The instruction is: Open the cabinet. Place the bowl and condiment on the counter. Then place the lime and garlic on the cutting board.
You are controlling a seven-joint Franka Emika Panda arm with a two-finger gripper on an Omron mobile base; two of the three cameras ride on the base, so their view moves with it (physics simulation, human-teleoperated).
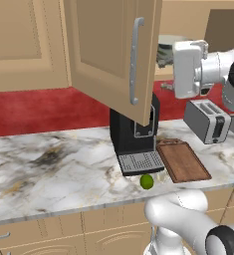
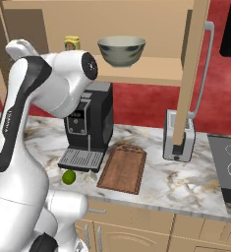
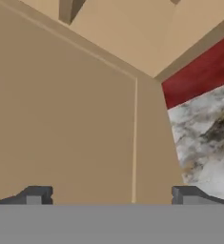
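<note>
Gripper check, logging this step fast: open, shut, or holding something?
Gripper: open, jaws wide apart, holding nothing, facing the inside of the cabinet door.

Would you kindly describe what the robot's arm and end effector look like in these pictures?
The arm is glossy white with rounded links and dark grey or black joint bands. Its hand is a boxy white block. The end effector has two small dark grey fingertips. No cables are visible.

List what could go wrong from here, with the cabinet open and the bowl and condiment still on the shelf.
1. The bowl is wide and sits at the shelf front; open jaws may not span its rim, so it could slip and fall onto the counter.
2. The condiment stands behind the arm's wrist; a swing might knock it over.
3. The open cabinet door hangs beside the gripper; the hand could strike it.
</note>
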